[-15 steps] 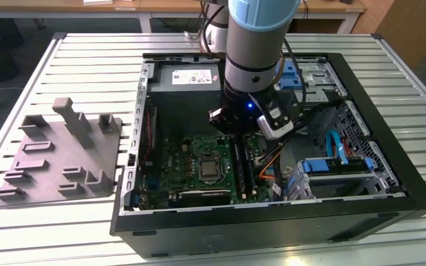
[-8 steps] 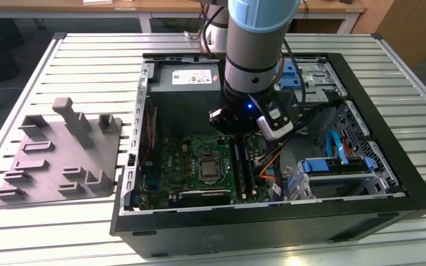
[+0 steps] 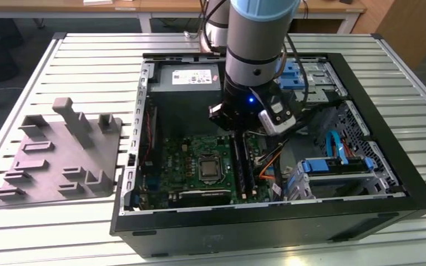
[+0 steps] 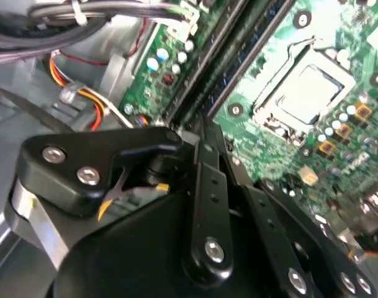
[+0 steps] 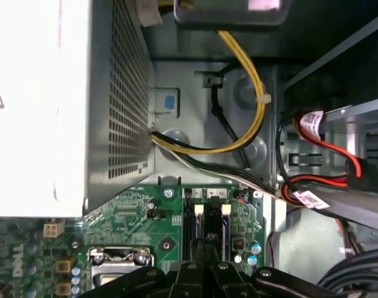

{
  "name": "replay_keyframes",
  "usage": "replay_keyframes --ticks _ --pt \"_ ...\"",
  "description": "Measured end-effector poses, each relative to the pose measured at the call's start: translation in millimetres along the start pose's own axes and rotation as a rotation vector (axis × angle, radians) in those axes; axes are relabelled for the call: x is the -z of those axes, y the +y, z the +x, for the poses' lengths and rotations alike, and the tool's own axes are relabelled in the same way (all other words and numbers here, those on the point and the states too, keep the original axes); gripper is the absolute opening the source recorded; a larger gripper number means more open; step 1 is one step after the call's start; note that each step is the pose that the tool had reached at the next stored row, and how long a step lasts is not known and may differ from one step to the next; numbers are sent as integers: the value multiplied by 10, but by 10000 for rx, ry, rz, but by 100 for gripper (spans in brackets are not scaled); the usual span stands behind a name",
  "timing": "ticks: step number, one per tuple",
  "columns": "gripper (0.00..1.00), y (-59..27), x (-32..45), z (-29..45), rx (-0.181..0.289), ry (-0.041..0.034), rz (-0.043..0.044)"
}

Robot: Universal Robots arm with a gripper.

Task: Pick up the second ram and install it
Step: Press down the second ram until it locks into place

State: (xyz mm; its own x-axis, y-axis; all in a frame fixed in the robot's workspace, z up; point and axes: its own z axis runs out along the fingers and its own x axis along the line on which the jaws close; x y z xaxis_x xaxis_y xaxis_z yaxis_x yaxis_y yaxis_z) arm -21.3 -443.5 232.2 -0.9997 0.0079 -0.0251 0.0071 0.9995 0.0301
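Arm is down inside the open PC case (image 3: 272, 221), which lies on the slatted table (image 3: 72, 50). In the exterior view the tool (image 3: 237, 133) sits mid-frame, right above the upper end of the memory slots (image 3: 243, 166), just on the exterior view's right of the CPU socket (image 3: 208, 168).

Tool state: in both wrist views the tool (image 4: 201, 131) (image 5: 204, 248) has its fingers (image 4: 208, 180) drawn together, tips down at the end of the slot row. No board edge is pinched between them; I cannot tell whether they rest on one (the tips hide the contact).

The second ram (image 4: 238, 59) reads as the long dark stick standing on edge in the slot line that runs away from the tool tips, alongside the CPU socket (image 4: 306, 93) on the green motherboard (image 4: 282, 37). In the exterior view it is the dark strip (image 3: 239, 160) below the tool. Whether it is fully seated I cannot tell.

The grey fixture tray (image 3: 57, 160) is on the table at the exterior view's left, right beside the case. The power supply (image 5: 40, 105) and a yellow cable (image 5: 247, 81) lie beyond the slots in the first wrist view.
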Motion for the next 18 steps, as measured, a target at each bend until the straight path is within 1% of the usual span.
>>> replay_keyframes --ticks 2,3,18 --pt "10 -24 1 0 1 0 3" --pt "10 -60 3 0 0 1 5" --pt "10 -675 -8 -4 1 2 33"
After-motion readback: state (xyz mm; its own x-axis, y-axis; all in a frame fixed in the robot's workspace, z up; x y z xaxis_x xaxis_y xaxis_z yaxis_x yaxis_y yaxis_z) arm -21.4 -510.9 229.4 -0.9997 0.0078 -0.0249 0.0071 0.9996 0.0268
